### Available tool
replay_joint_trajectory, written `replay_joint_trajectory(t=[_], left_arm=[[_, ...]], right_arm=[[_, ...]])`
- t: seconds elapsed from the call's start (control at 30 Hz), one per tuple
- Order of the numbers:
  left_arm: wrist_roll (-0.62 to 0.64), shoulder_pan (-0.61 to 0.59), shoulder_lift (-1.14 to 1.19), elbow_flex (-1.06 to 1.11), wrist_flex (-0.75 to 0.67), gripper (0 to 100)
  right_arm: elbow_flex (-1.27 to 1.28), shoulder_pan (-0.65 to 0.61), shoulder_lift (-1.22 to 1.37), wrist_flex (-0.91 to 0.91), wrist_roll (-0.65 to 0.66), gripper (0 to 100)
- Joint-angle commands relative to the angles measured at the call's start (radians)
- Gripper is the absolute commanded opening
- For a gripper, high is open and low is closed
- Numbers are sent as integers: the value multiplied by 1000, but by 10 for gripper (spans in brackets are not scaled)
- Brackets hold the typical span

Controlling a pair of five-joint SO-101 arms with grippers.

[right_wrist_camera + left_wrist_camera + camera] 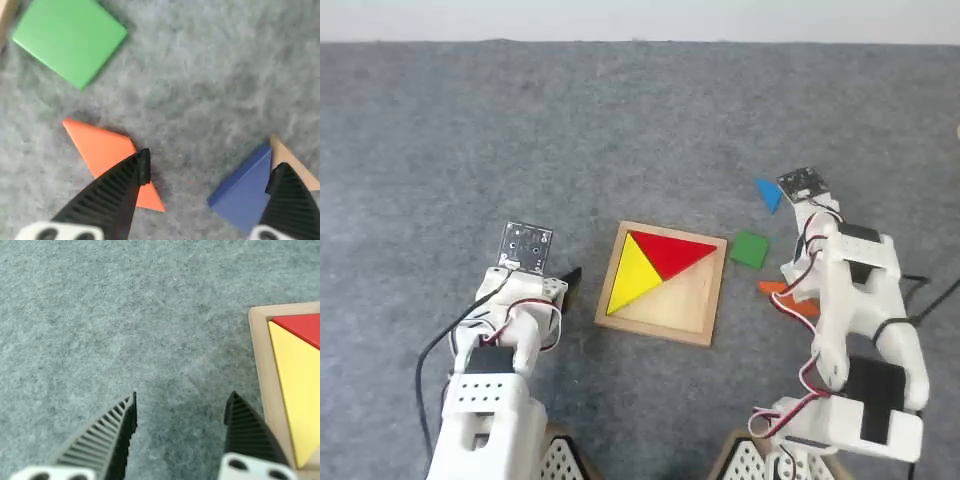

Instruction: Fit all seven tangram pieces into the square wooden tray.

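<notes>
Left fingers: black, ribbed, pointed, spread apart and holding nothing, above the coarse grey felt covering the bench. The square wooden tray lies just beside one finger; its pale rim is smooth. Inside, a glossy yellow triangle and a red triangle sit edge to edge, filling half of it up to a diagonal. The remaining floor is bare wood.

Right fingers: likewise spread, gripping nothing. One tip overlaps a flat orange parallelogram; the other stands at a blue piece. A green square lies farther out, just beside the tray.
</notes>
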Motion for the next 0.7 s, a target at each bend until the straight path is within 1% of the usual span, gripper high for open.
replay_joint_trajectory(t=[0.0,0.07,0.17,0.3,0.43,0.5,0.57,0.67], left_arm=[[-9,3,-18,-7,-23,280],[-9,3,-18,-7,-23,280],[-9,3,-18,-7,-23,280],[-9,3,-18,-7,-23,280],[-9,3,-18,-7,-23,280],[-9,3,-18,-7,-23,280],[-9,3,-18,-7,-23,280],[-9,3,-18,-7,-23,280]], right_arm=[[9,5,-16,-19,17,379],[37,24,-54,-48,15,379],[132,19,-197,-73,20,379],[304,-36,-449,-71,20,379],[385,-84,-647,25,32,379],[387,-110,-693,102,80,379],[382,-153,-687,156,104,379],[379,-200,-624,160,103,379]])
